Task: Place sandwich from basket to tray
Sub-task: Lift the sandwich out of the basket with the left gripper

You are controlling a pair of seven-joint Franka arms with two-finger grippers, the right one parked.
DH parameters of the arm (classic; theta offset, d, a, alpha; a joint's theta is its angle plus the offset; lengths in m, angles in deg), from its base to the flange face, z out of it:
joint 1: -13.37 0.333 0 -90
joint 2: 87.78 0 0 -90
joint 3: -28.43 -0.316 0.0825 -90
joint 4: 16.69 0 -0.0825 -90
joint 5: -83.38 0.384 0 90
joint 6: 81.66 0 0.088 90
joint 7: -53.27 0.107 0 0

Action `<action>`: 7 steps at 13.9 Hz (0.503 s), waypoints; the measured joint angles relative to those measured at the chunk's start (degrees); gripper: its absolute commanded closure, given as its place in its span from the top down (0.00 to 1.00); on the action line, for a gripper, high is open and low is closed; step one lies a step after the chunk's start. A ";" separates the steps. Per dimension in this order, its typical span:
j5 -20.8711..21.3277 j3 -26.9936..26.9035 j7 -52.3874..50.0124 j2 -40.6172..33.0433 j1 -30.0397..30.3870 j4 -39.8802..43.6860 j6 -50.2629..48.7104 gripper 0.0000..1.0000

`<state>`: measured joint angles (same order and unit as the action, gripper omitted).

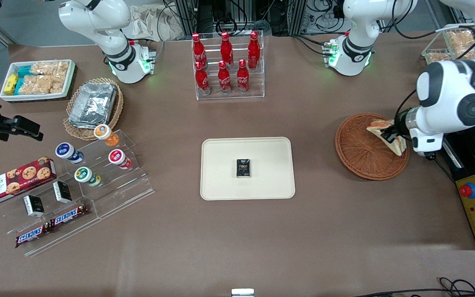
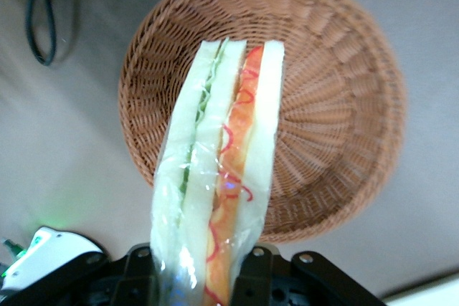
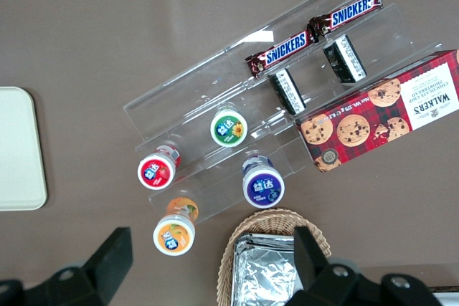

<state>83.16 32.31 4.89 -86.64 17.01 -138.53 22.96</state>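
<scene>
**Trainee:** So, what does this figure show?

**Operator:** My claw (image 2: 195, 277) hangs above the basket (image 1: 361, 159), clenched on the sandwich (image 1: 388, 134). The wrist view shows the wrapped wedge pinched at its base between the two fingers (image 2: 140, 277), with the green and orange-red layers on edge and the cut face turned up toward the camera. The sandwich is clear of the basket floor, over the part of the rim nearest the working arm.

**Trainee:** How do I carry out this step well?

**Operator:** I judge it to be the transfer. I would lift straight until the tip clears the rim, then travel level toward the tray (image 1: 221, 185). The wrap looks slippery and the bread soft, so I would move smoothly and avoid squeezing harder.

**Trainee:** And the containers?

**Operator:** The basket holds nothing else that I can see. The tray, at mid-desk (image 1: 324, 231), carries one small dark packet (image 1: 243, 168) near its centre. I would set the sandwich on bare tray beside that packet, not on it. Lower until the wedge rests on the tray before letting go.
</scene>
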 measured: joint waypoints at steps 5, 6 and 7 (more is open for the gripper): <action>0.04 6.30 0.00 0.02 -0.46 7.88 -5.57 0.29; 0.02 8.55 0.00 0.14 -0.50 8.53 -5.63 0.29; 0.01 10.91 -0.06 0.37 -0.55 9.19 -5.63 0.29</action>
<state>83.17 43.22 4.83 -86.27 16.46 -129.34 17.34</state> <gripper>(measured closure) 0.714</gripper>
